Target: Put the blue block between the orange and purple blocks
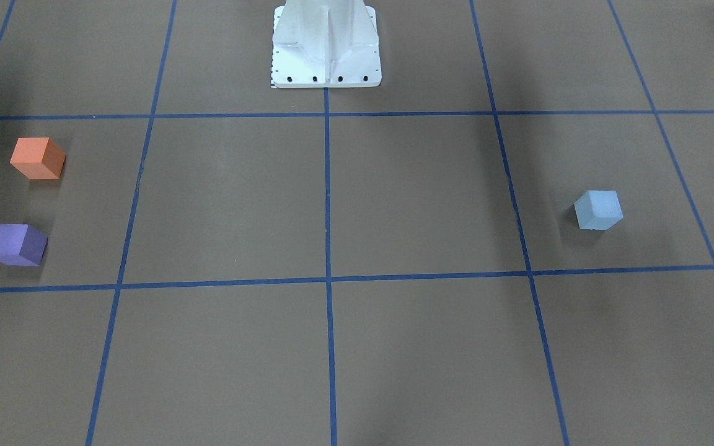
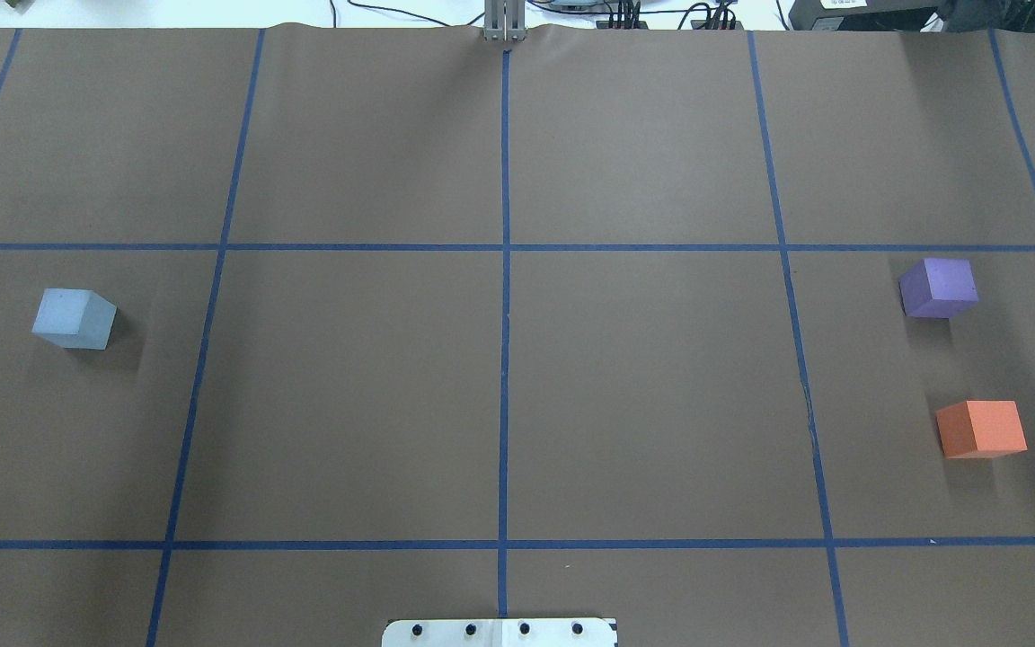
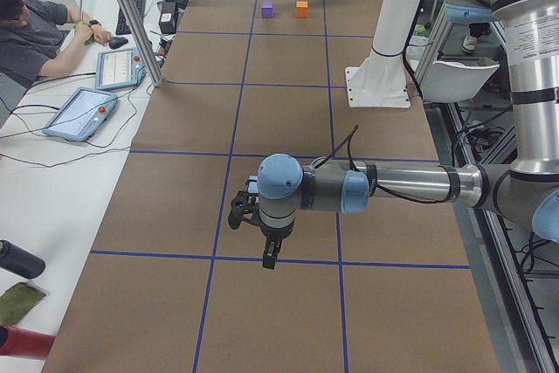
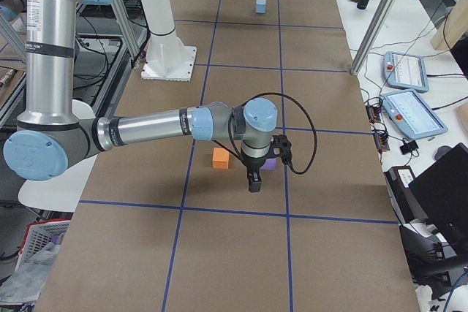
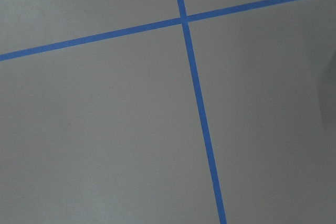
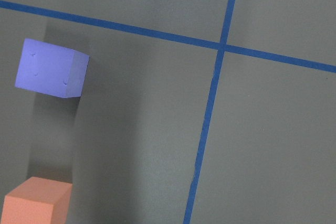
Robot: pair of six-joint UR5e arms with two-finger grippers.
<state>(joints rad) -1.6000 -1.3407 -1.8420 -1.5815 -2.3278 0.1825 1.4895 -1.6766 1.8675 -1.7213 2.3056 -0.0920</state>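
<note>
The blue block (image 2: 75, 318) sits alone at the table's left in the overhead view and also shows in the front view (image 1: 598, 210). The purple block (image 2: 938, 288) and the orange block (image 2: 981, 429) sit at the right with a gap between them. Both show in the right wrist view, purple (image 6: 50, 69) above orange (image 6: 37, 203). My left gripper (image 3: 271, 255) and right gripper (image 4: 254, 180) show only in the side views, held above the table, so I cannot tell whether they are open or shut. The left wrist view shows only bare table and tape.
Blue tape lines (image 2: 505, 270) divide the brown table into squares. The white robot base (image 1: 326, 46) stands at the table's near edge. An operator (image 3: 35, 32) sits beside tablets (image 3: 83, 113) on a side bench, behind a metal pole (image 3: 131, 19).
</note>
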